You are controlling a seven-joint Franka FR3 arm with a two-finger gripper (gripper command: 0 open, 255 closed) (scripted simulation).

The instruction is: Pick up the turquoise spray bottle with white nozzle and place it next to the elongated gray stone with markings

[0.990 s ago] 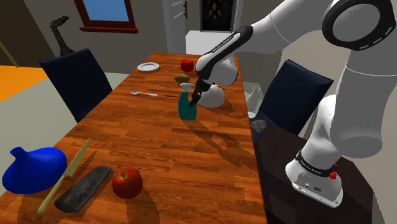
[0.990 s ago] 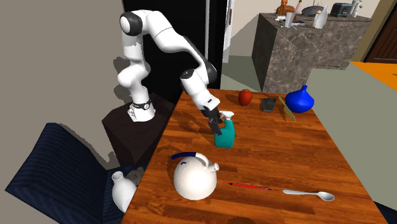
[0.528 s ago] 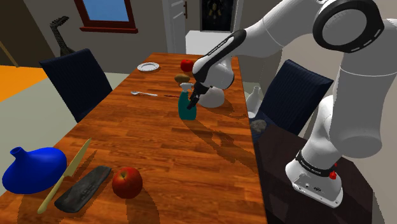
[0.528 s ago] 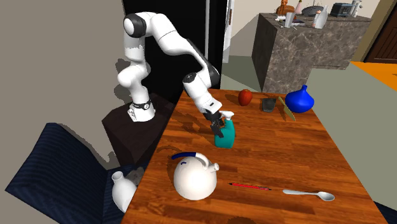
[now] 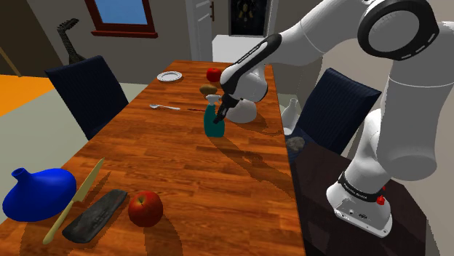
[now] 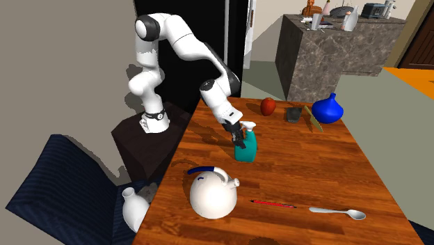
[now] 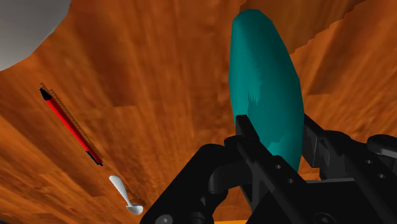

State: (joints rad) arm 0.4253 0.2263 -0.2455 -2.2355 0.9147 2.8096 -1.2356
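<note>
The turquoise spray bottle (image 5: 213, 125) (image 6: 247, 148) stands upright on the wooden table (image 5: 182, 171), near the white kettle (image 5: 245, 110). My black gripper (image 5: 220, 113) (image 6: 240, 138) comes down at its upper part, on the nozzle side. In the wrist view the gripper (image 7: 280, 143) is shut on the turquoise body (image 7: 264, 95), with one finger (image 7: 245, 129) pressed on each flank. The elongated dark grey stone (image 5: 94, 216) (image 6: 293, 113) lies at the table's near end in the shoulder view, between a red apple (image 5: 145, 209) and a long yellowish knife (image 5: 73, 201).
A blue vase (image 5: 36, 194) (image 6: 328, 108) sits beside the knife. A spoon (image 5: 164, 107) (image 6: 337, 212), a red pencil (image 6: 272, 204) (image 7: 70, 125), a plate (image 5: 169, 76) and a second apple (image 5: 213, 74) lie at the far end. Dark chairs (image 5: 87, 91) flank the table.
The fingers have closed onto the spray bottle. The arm shifted slightly lower toward the bottle at first, then held still. The bottle has not moved.
</note>
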